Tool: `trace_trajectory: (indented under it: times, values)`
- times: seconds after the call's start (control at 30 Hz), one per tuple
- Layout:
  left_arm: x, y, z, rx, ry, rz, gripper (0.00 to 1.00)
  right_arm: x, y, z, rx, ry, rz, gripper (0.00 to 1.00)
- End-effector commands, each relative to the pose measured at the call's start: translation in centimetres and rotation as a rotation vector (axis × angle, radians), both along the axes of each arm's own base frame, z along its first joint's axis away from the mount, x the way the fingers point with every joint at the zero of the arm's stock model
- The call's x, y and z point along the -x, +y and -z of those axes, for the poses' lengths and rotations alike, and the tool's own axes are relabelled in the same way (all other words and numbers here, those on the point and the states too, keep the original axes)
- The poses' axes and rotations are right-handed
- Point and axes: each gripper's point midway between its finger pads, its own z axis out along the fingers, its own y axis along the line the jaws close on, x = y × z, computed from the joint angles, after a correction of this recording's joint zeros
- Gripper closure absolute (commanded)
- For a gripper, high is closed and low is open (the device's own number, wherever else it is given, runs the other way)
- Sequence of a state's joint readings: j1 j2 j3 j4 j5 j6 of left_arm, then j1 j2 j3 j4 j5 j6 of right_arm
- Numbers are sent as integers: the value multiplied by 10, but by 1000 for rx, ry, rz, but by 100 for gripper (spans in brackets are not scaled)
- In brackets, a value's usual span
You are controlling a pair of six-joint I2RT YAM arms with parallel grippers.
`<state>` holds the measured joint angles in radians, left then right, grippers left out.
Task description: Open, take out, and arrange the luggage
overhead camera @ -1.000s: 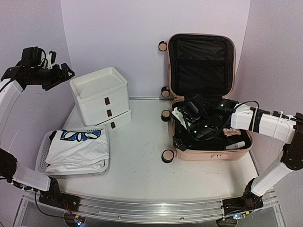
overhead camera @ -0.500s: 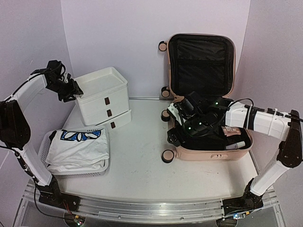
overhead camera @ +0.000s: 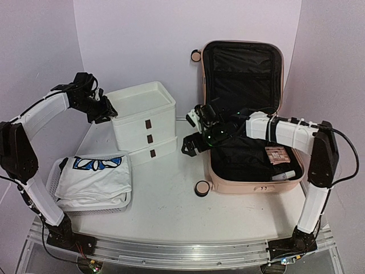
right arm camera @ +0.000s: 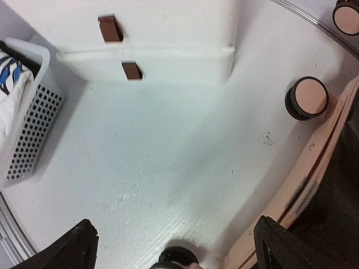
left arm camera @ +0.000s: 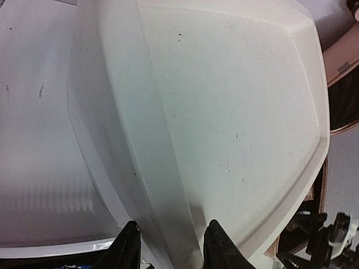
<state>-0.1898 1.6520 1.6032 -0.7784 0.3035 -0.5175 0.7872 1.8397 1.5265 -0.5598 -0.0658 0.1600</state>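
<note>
Looking down from above: the luggage (overhead camera: 251, 171) lies open at the right of the table (overhead camera: 171, 200), its lid upright against the far wall.
Left pincer, top view: my left pincer (overhead camera: 107, 112) sits at the left top edge of the drawer unit (overhead camera: 145, 108), far left of the scene.
Right pincer, top view: my right pincer (overhead camera: 191, 142) hangs low over the table, just left of the luggage's left edge, between it and the drawer unit.
Open room: bare tabletop runs across the near middle. The basket (overhead camera: 54, 188) with a white shirt (overhead camera: 94, 180) fills the near left.
Left wrist view: my fingers (left arm camera: 130, 249) stand on either side of the drawer unit's raised rim (left arm camera: 168, 185). I cannot tell whether they pinch it.
Right wrist view: my fingers (right arm camera: 78, 246) are spread wide and hold nothing, with bare table below.
Edges, right wrist view: the luggage's pink edge runs down the right, a wheel (right arm camera: 307, 98) just beside it. The drawer unit's corner lies far, the basket's perforated wall left.
</note>
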Motion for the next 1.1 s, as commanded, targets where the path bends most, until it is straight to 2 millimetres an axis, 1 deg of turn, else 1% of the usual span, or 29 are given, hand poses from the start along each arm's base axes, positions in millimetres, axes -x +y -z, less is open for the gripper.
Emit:
trace_trajectory:
  times: [0.0,0.07,0.1,0.13,0.17,0.23,0.3,0.33,0.4,0.43,0.53,0.63,0.67,0.73,0.83,0.87,0.9,0.93,1.03,1.07]
  values:
    - [34,-63,-20,129,-26,216,63,-38,40,-33,-220,-21,-21,2]
    - [43,-78,-17,146,-17,245,62,-49,55,-33,-263,-26,-29,2]
    - [47,-84,-18,154,-17,256,61,-54,64,-29,-282,-16,-34,2]
    - [50,-91,-19,163,-17,270,60,-58,71,-35,-309,-19,-41,2]
    - [52,-96,-20,173,-22,281,59,-63,78,-29,-317,-9,-41,2]
    - [58,-105,-24,187,-30,312,57,-77,82,-24,-322,-14,-9,2]
    - [63,-107,-32,199,-49,338,53,-94,80,-21,-347,4,37,4]
    - [66,-107,-38,198,-70,355,52,-103,77,-20,-365,21,66,6]
    - [73,-106,-48,188,-116,390,46,-114,73,-18,-405,55,81,11]
    - [75,-104,-52,179,-136,399,41,-116,70,-15,-410,65,83,12]
    - [80,-102,-61,158,-182,424,32,-119,65,-9,-402,67,64,11]
    - [81,-100,-71,136,-226,441,25,-116,56,-9,-377,44,47,9]
    - [78,-98,-78,118,-247,434,24,-112,55,-12,-374,36,30,9]
    - [69,-89,-86,59,-277,394,20,-104,56,-25,-403,22,-2,9]
    - [42,-66,-92,-69,-316,265,9,-97,71,-37,-503,7,-32,12]
    - [32,-60,-93,-105,-326,233,8,-96,75,-38,-521,4,-32,14]
    - [22,-55,-93,-126,-330,212,8,-96,79,-38,-525,-9,-27,16]
    - [10,-51,-87,-137,-313,196,10,-97,81,-38,-519,-33,-15,18]
    - [-14,-41,-86,-116,-290,183,17,-98,86,-35,-501,-69,-2,23]
    - [-21,-35,-82,-126,-283,174,19,-97,89,-34,-494,-80,-4,25]
